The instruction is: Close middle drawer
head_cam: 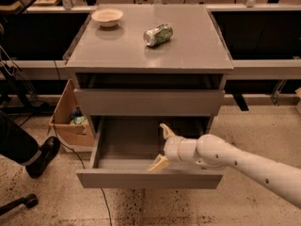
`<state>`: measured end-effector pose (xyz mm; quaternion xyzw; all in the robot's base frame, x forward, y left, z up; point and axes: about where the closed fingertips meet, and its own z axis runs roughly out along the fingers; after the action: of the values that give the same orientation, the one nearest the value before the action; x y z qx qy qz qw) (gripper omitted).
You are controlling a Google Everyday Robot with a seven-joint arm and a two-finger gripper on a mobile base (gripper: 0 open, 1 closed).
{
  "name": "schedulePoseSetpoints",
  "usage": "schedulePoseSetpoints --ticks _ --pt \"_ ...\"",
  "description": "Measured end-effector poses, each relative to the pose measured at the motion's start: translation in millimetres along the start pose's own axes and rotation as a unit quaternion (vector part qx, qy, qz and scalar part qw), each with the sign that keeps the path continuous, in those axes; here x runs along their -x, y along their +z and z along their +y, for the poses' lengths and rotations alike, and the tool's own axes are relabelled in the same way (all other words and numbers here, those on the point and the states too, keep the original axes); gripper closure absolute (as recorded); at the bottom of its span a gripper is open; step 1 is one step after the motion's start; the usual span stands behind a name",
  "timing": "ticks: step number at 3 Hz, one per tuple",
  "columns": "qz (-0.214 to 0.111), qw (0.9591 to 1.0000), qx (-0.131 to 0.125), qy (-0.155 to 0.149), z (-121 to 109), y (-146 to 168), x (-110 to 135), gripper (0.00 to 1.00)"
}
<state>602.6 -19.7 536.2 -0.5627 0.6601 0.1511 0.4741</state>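
The middle drawer (141, 178) is a grey metal tray pulled far out of the grey cabinet (150, 55), and its inside looks empty. Its flat front panel faces the camera at the bottom. Above it, a shorter drawer front (148, 102) stands slightly out, with a dark gap under the cabinet top. My gripper (159, 146) reaches in from the right over the open tray, on a white arm (244, 166). It is open and empty. One tan finger (165, 130) points to the back; the other finger (158, 164) lies near the inner side of the front panel.
A pale bowl (107, 17) and a crushed can (158, 35) sit on the cabinet top. An open cardboard box (69, 121) stands on the floor to the left. A person's leg and black shoe (35, 152) and a chair caster (29, 200) are at the far left.
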Motion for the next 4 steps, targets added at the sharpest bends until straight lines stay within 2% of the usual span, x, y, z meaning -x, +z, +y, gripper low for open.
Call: schedulePoseSetpoints --ticks 1,2,3,4 --pt "-0.008 0.9988 0.039 0.027 29.4 15.4 -26.1 0.0" --pt "-0.011 0.9974 0.053 0.047 41.9 29.8 -47.1 0.0" --pt "-0.014 0.9971 0.052 0.055 43.4 38.8 -57.8 0.18" --pt "-0.02 0.9972 0.045 0.056 38.4 44.0 -59.6 0.42"
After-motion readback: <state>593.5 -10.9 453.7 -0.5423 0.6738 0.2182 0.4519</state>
